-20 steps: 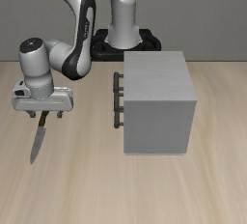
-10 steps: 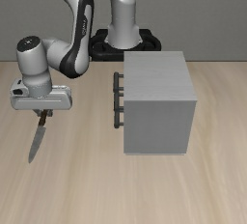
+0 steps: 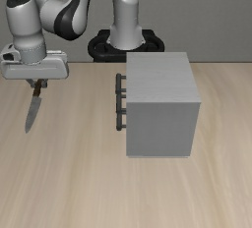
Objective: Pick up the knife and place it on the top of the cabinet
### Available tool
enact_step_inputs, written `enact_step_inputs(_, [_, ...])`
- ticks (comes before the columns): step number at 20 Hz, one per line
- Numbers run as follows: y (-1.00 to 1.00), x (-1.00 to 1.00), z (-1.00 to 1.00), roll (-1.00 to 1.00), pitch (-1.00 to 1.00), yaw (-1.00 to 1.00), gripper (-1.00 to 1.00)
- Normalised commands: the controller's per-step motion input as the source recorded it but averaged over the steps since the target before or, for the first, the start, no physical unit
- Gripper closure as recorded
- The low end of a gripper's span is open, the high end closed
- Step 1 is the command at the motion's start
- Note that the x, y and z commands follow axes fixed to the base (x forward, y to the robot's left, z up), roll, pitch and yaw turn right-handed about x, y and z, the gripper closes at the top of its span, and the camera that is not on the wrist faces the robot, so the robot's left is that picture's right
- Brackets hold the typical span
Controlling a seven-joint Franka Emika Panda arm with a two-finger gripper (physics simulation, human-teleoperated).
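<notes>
cabinet (image 3: 162,109) sits on the floor (image 3: 69,193), a bit toward 3 o'clock of centre | handles (image 3: 121,102) on its 9 o'clock face | robot base (image 3: 123,45) behind it, roughly 11 o'clock | gripper (image 3: 37,83) way out at 9 o'clock, well apart from the cabinet | knife (image 3: 33,112) pinched in it, hanging toward 6 o'clock

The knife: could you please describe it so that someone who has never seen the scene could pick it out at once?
Find the grey cabinet on the wooden surface, then look to the exterior view's left, past its dark handles. There the knife hangs point-down from the tool of the robot arm. It is the only slim, grey, pointed thing around.
</notes>
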Motion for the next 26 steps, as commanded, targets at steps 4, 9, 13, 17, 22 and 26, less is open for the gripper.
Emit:
enact_step_inputs(4, [0.00, 0.00, 1.00, 0.00, 0.00, 0.00, 1.00])
enact_step_inputs(9, [0.00, 0.00, 1.00, 0.00, 0.00, 0.00, 1.00])
enact_step_inputs(13, [0.25, 0.00, 0.75, 0.00, 0.00, 0.00, 1.00])
enact_step_inputs(17, [1.00, 0.00, 0.00, 0.00, 0.00, 0.00, 1.00])
enact_step_inputs(22, [1.00, 0.00, 0.00, 0.00, 0.00, 0.00, 1.00])
enact_step_inputs(26, [1.00, 0.00, 0.00, 0.00, 0.00, 0.00, 1.00])
